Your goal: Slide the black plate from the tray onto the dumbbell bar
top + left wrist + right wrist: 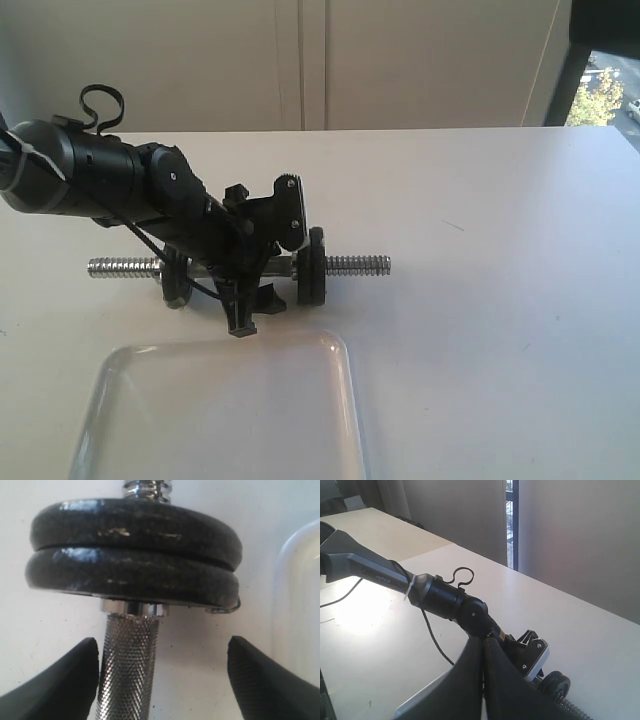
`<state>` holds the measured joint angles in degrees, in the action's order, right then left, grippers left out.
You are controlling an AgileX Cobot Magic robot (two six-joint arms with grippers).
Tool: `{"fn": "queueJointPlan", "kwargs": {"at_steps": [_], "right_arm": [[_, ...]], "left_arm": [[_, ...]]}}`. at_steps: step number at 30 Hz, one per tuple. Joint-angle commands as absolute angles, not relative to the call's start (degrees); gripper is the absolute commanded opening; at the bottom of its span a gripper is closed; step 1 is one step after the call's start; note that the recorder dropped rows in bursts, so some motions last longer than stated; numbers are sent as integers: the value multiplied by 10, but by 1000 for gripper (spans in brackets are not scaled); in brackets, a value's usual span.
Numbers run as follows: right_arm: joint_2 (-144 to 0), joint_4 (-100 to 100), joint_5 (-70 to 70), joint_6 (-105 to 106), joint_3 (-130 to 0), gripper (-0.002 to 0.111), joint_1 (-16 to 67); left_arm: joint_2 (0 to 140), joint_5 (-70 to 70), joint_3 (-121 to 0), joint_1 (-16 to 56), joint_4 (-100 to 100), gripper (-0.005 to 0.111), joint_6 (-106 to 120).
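A wide white counter (500, 250) is set before a plain pale wall (400, 60), with a strip of window at the far right. A black robot arm (100, 175) is stretched in from the left. Nearest the camera, the clear plastic tray (220, 415) is seen with nothing in it. Just beyond it, the dumbbell bar (355, 265) is laid across the counter, threaded at both ends.

In the left wrist view, two black discs are pressed together on the bar, with bare thread beyond them. The outer one is judged to be the black plate (135, 527), so the sliding looks done. No collar is seen outside it, so only locking, if wanted, and drawing the arm clear appear to be left.

The left pincer (162, 645) is spread wide about the knurled grip, one finger just beside it and the other well apart, with nothing clamped. The right pincer (482, 652) is held away from the work, its fingers pressed together on nothing visible.
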<state>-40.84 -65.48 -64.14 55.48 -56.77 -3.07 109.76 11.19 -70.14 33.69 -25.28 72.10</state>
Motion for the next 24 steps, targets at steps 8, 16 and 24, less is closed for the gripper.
{"fn": "queueJointPlan", "kwargs": {"at_steps": [8, 16, 24], "right_arm": [[-407, -653, -637, 553, -565, 0, -33], [-407, -653, -637, 553, -565, 0, -33], [-407, -626, -628, 553, -565, 0, -23]], "left_arm": [[1079, 126, -700, 332, -234, 74, 700], [1050, 149, -700, 331, -188, 74, 646], [960, 286, -700, 331, -44, 72, 457]]}}
